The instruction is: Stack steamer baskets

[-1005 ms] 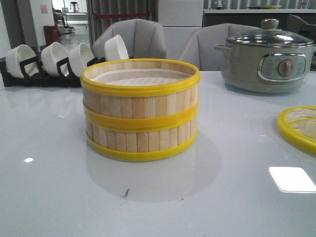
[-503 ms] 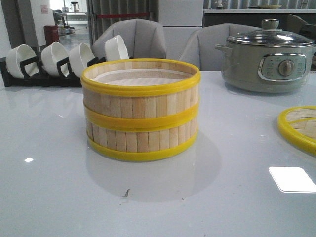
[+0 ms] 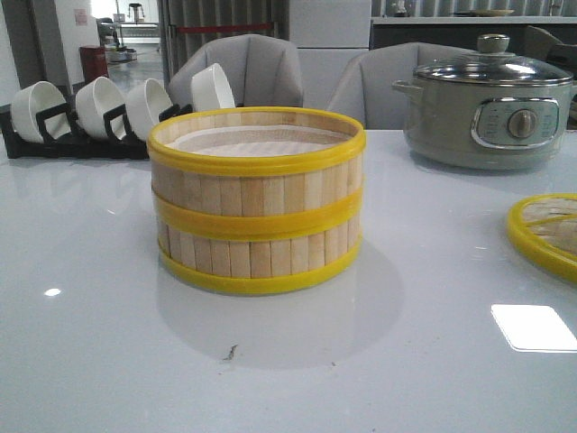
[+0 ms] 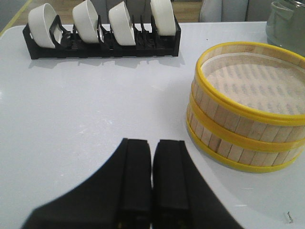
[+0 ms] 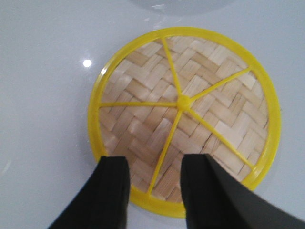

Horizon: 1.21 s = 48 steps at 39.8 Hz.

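Nothing moved since earlier frame. Two steamer baskets (image 3: 257,200) sit stacked mid-table (image 3: 90,343); one lid (image 5: 185,114) lies flat, well apart at right. Left gripper (image 4: 152,179) pinched closed, empty. Right gripper (image 5: 153,183) spread wide over lid. Four bowls (image 3: 122,104) racked; one electric pot (image 3: 489,110).

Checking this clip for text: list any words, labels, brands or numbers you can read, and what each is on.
No text is readable in any view.
Electric pot: its control panel has markings around the knob, too small and blurred to read.
Pink sign on the back wall: blurred, unreadable.
Steamer baskets, woven lid, bowl rack: no print visible.
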Available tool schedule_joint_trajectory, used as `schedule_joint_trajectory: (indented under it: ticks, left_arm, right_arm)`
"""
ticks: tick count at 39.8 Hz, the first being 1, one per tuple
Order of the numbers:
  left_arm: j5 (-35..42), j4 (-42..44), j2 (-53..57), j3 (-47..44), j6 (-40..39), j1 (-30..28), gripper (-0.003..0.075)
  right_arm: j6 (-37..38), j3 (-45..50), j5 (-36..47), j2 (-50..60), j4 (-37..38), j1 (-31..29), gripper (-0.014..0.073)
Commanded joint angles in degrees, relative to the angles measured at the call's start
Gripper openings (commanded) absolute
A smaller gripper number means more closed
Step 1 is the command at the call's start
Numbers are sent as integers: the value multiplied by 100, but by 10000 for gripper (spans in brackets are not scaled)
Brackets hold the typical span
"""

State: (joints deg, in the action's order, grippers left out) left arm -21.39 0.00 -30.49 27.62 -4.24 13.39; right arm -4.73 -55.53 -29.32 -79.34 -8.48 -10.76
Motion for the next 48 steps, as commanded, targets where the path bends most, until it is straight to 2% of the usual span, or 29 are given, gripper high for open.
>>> schedule_joint_trajectory:
  ticks: [1, 18, 48]
  left_arm:
    - [496, 0, -4, 156, -25, -7, 84]
    - [496, 0, -4, 156, -25, -7, 84]
    - [496, 0, -4, 156, -25, -7, 83]
  right_arm:
    - [-48, -511, 174, -248, 12, -134, 380]
    - [-48, -1662, -424, -1636, 118, -133, 380]
    - [-48, -1669, -154, -2035, 180, -312, 380]
